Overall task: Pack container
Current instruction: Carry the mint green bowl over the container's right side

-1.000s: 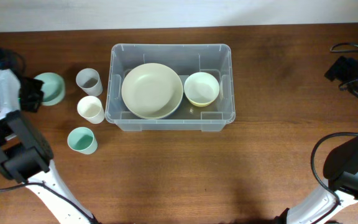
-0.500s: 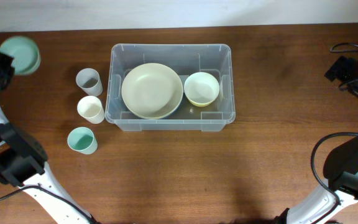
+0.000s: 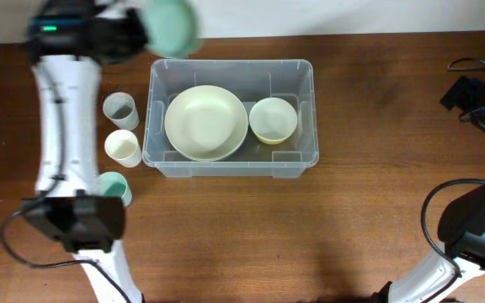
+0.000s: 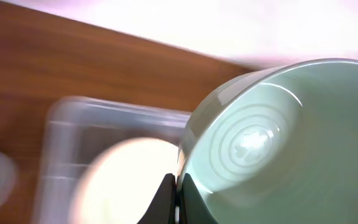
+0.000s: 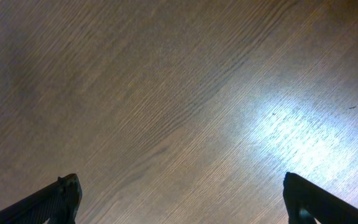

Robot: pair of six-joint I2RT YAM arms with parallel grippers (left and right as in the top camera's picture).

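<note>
The clear plastic container (image 3: pixel 295 69) sits at the table's middle back, holding a large cream plate (image 3: pixel 205 123) and a small yellow bowl (image 3: pixel 274 119). My left gripper (image 3: pixel 146 35) is shut on the rim of a mint green bowl (image 3: pixel 171 25), held in the air above the container's back left corner. In the left wrist view the shut fingers (image 4: pixel 176 200) pinch the green bowl (image 4: pixel 272 143), with the blurred container (image 4: pixel 67 155) and plate (image 4: pixel 129 180) below. My right gripper (image 5: pixel 179 202) is open and empty over bare wood at the far right.
Three cups stand left of the container: a clear grey one (image 3: pixel 119 108), a white one (image 3: pixel 123 148) and a mint one (image 3: pixel 118 188) partly under my left arm. Cables and the right arm (image 3: pixel 478 93) sit at the right edge.
My left gripper has lifted the green bowl off the table at the far left and swung it right, to above the container's back left corner. The right arm has not moved.
</note>
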